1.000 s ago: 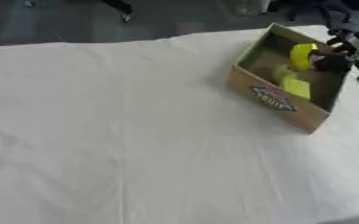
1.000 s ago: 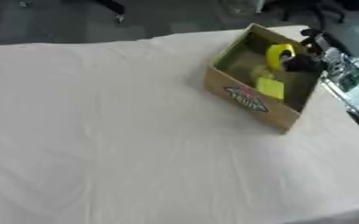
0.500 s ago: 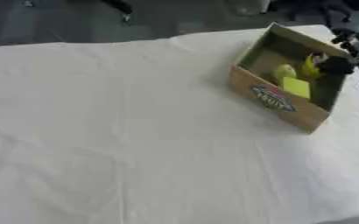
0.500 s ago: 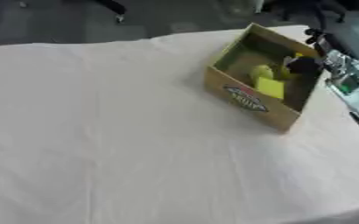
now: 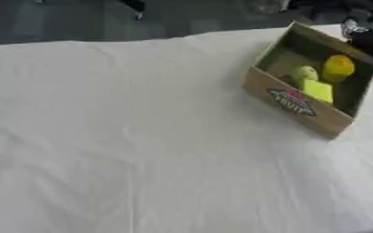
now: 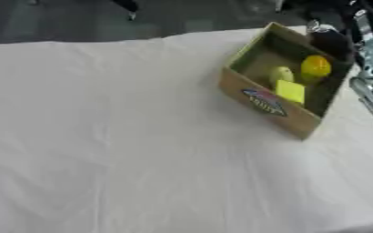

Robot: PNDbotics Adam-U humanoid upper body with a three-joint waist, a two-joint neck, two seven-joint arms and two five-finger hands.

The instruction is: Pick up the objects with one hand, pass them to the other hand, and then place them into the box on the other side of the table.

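Since a second ago my right hand (image 6: 333, 38) has pulled up and out of the cardboard box (image 5: 297, 102); it was down among the yellow things then, and now it sits beyond the box's far right corner, apart from what is inside. I cannot tell how its fingers stand, only that it is a dark blurred shape with nothing visible in it. My left hand shows in neither view.

On the right side of the white-clothed table (image 5: 126, 136) sits the box, its long axis running diagonally from near-right to far-left, open top facing up. Inside are three pieces close together: a round yellow object (image 5: 338, 67) toward the far right wall, a pale green rounded one (image 5: 304, 73) just left of it, and a flat yellow block (image 5: 318, 90) leaning nearest the front wall. The front wall carries an oval red-and-blue label (image 5: 291, 101); its writing is too blurred to read.
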